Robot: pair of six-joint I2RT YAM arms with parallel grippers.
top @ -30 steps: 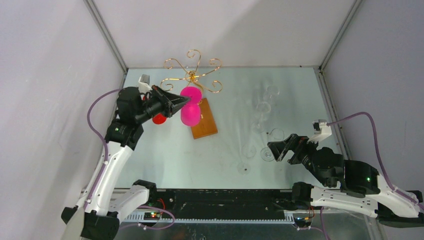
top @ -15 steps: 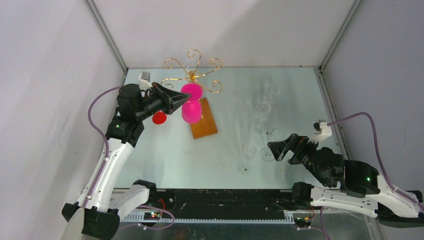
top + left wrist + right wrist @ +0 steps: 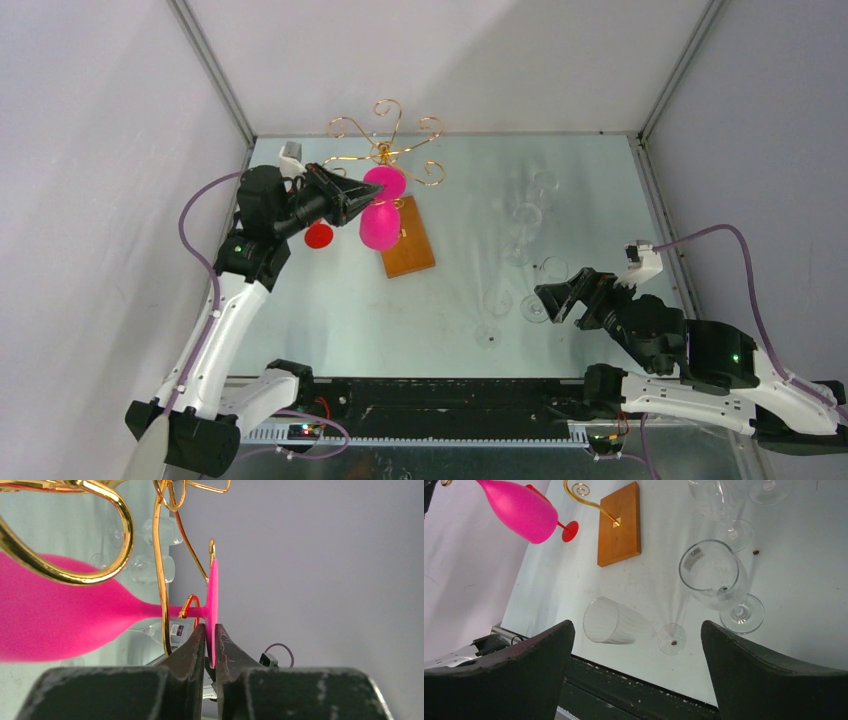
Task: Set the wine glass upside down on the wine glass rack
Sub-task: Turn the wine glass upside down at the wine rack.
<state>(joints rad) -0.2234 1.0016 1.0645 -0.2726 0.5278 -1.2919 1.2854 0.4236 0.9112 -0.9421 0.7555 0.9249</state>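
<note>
A pink wine glass (image 3: 380, 228) hangs bowl-down on the wine glass rack, a gold wire stand (image 3: 385, 150) on a brown wooden base (image 3: 412, 245). In the left wrist view its stem (image 3: 150, 611) passes through a gold scroll arm (image 3: 161, 570), with the flat foot (image 3: 214, 595) just beyond the wire. My left gripper (image 3: 211, 635) is shut on the lower edge of that foot, one finger on each face; from above, the left gripper (image 3: 362, 200) sits left of the post. My right gripper (image 3: 555, 297) hovers open and holds nothing, low at the right.
Several clear glasses stand right of the rack: a wine glass (image 3: 714, 572) and a flute (image 3: 611, 621) stand below my right gripper (image 3: 636, 625). A red glass foot (image 3: 319, 235) lies left of the base (image 3: 620, 525). Side walls close in.
The left arm has eased the pink glass slightly up and toward the rack's post. The right arm has not moved.
</note>
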